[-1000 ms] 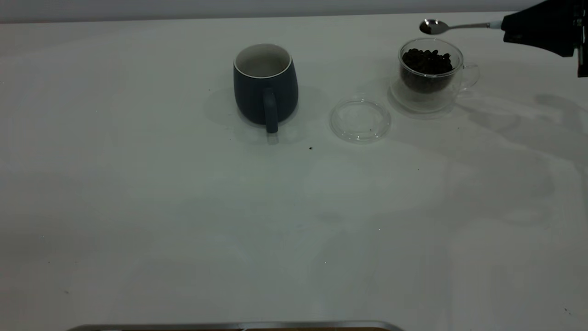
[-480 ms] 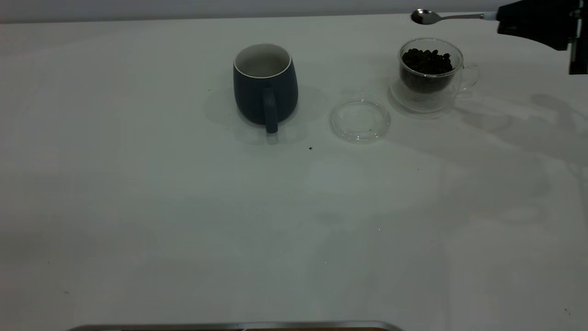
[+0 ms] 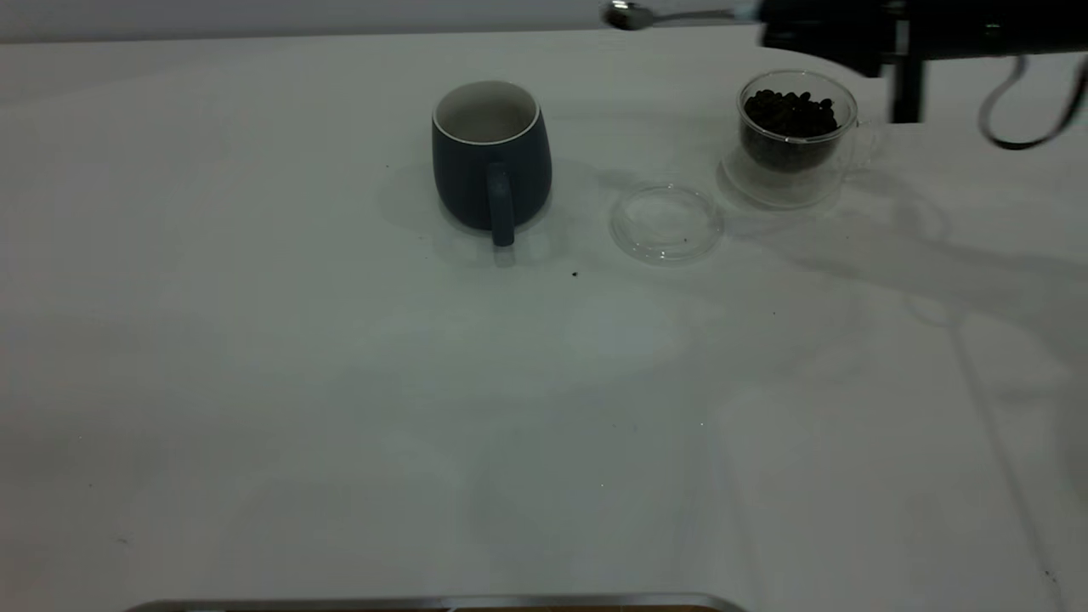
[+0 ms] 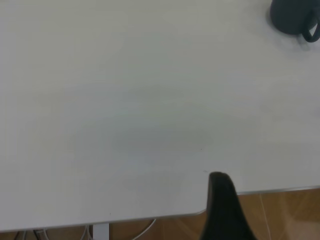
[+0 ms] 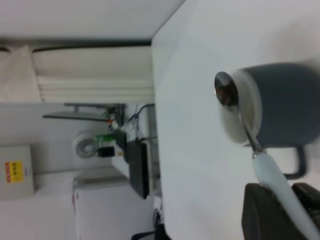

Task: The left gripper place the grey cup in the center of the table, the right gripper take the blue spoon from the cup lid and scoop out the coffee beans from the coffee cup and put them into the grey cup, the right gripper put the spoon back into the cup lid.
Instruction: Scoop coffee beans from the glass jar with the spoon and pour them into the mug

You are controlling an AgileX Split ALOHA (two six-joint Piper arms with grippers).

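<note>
The blue spoon (image 3: 671,15) hung high in the air near the far edge of the table (image 3: 340,408), held level by its pale handle end in the clenched fingers of the right gripper (image 3: 765,21). Its shiny bowl pointed toward the left arm's side and sat, in the outside view, between the grey cup (image 3: 491,157) and the coffee cup (image 3: 795,136), well above both. From the right wrist view the spoon (image 5: 250,135) reached out from the gripper (image 5: 280,210), and its bowl overlapped the white rim of the grey cup (image 5: 285,105). I could not tell from where I stood whether any beans lay in the bowl.

The grey cup stood upright near the middle of the table, its dark handle turned toward the near edge and its white inside looking bare. Just beside it, toward the right arm's side, the cup lid (image 3: 665,223) lay flat on the table with nothing on it. Behind the lid, and a little further to that side, stood the coffee cup, heaped with the coffee beans (image 3: 790,110). A black cable (image 3: 1020,110) looped down from the right arm.

The left gripper stayed out of the outside view; the left wrist view showed only one dark finger (image 4: 225,210) over the table's edge, far from the grey cup (image 4: 295,17), so I could not tell its state.
</note>
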